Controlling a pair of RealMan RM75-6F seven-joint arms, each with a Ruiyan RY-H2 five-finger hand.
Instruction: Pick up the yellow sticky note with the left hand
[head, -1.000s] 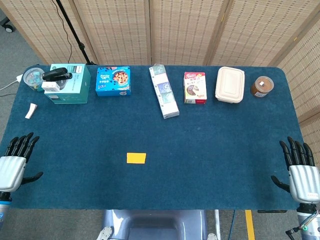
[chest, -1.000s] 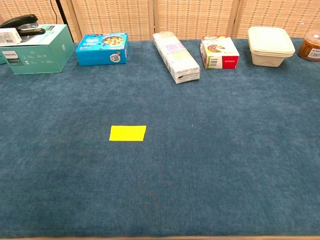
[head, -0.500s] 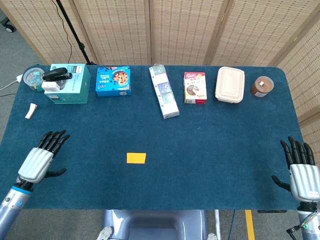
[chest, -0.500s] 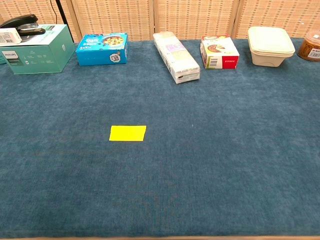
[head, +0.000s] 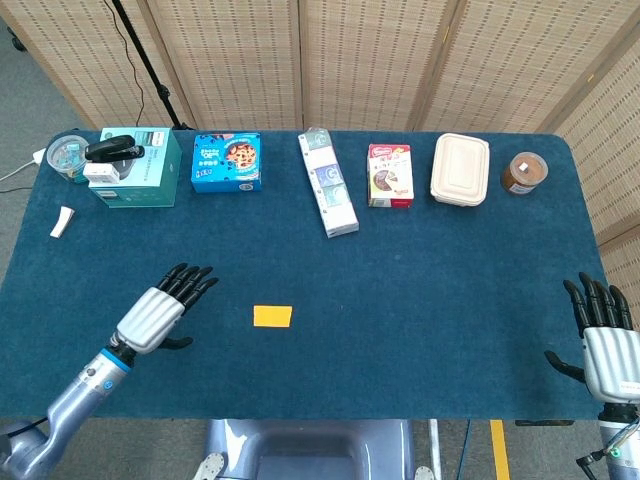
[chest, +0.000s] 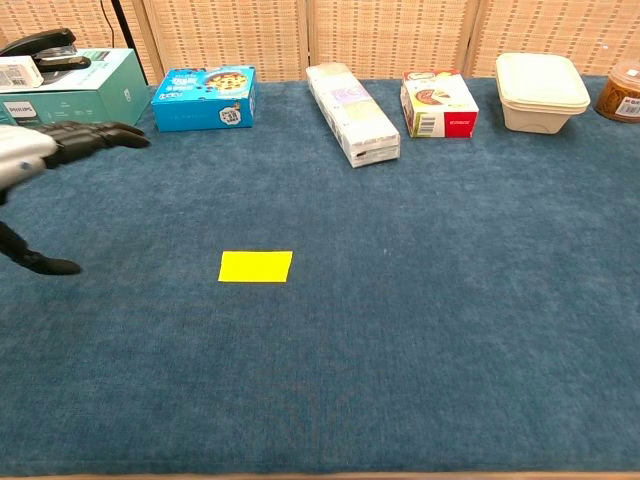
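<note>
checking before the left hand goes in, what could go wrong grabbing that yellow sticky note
The yellow sticky note lies flat on the blue tablecloth with no raised edge showing, so the fingertips may slide over it or push it along instead of lifting it. Fingers digging for an edge could likely snag or bunch the cloth. The left hand is open and off to the note's side, not above it; a sideways approach may sweep the note away.

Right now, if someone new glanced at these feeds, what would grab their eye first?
The flat bright yellow sticky note alone on the near middle of the dark blue cloth table. Then the silver-and-black left hand, open with fingers apart, beside the note on its left and not touching it. A row of boxes and containers lines the far edge.
</note>
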